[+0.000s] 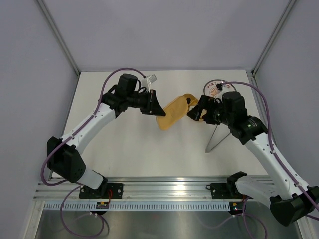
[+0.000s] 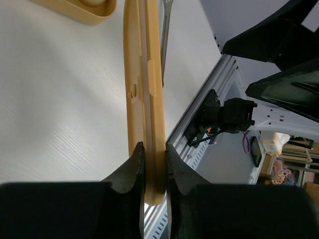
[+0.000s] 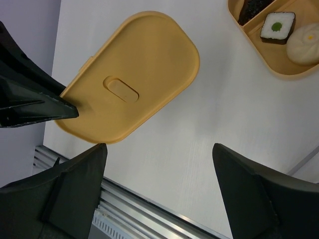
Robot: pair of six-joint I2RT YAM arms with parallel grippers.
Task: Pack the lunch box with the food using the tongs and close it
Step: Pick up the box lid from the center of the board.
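My left gripper (image 1: 157,111) is shut on one end of the flat mustard-orange lid (image 1: 169,115), holding it tilted above the table; in the left wrist view the lid (image 2: 144,89) runs edge-on between the black fingers (image 2: 130,169). The lunch box (image 3: 279,64) lies open beside the lid and holds the food: a sushi roll (image 3: 278,26), a pale bun (image 3: 305,38) and a dark piece (image 3: 250,10). My right gripper (image 3: 158,147) hangs open and empty over the table, next to the lid's free end. The silver tongs (image 1: 211,138) lie on the table to the right.
A small round patterned plate (image 1: 213,88) sits behind the right gripper. The metal rail (image 1: 164,186) runs along the near edge. Grey walls close in the table on the left, back and right.
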